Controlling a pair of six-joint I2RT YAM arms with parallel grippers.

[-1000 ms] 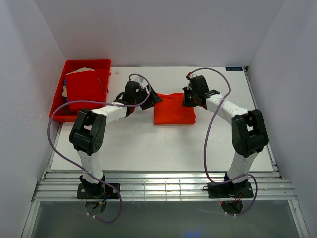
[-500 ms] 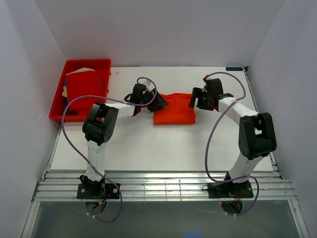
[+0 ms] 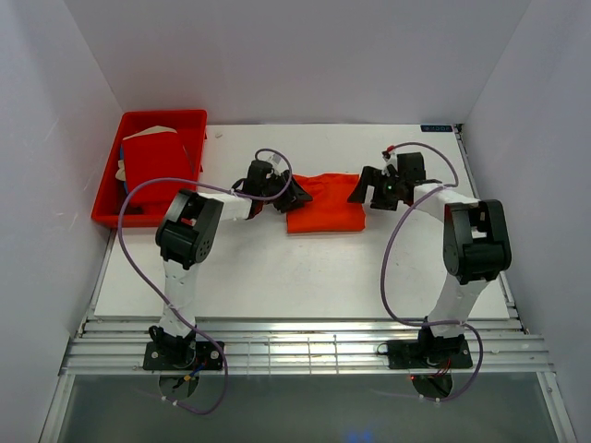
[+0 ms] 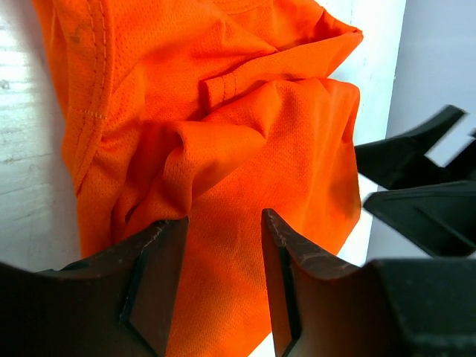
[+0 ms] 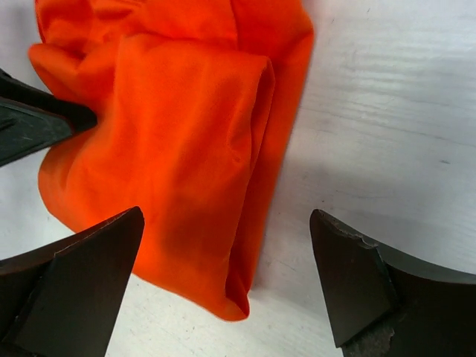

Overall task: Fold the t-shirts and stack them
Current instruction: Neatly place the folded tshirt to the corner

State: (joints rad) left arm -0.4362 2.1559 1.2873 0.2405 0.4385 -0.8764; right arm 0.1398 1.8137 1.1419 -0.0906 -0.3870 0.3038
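Top external view: a bright orange, soft cloth t-shirt [image 3: 325, 205] lies folded into a rough rectangle near the middle of the white table [image 3: 277, 268], between the two arms. The left gripper [image 3: 297, 194] sits at the shirt's left edge and the right gripper [image 3: 362, 191] at its right edge, both low over the cloth. In the left wrist view the left gripper's two dark fingers [image 4: 156, 290] stand partly apart with a narrow gap between them. Rumpled orange mesh fabric shows in that gap, and whether the pads press on it cannot be told. The black finger ends of the other arm show just past the far edge of the cloth. In the right wrist view the right gripper's fingers [image 5: 74, 282] are spread wide and hold nothing. One is over the folded orange fabric and the other over bare table, so they straddle the shirt's doubled edge. At the table's far left corner stands a rigid red plastic tray [image 3: 162, 118], and a deeper red cloth t-shirt [image 3: 157, 166] lies folded flat inside it, well apart from both grippers.
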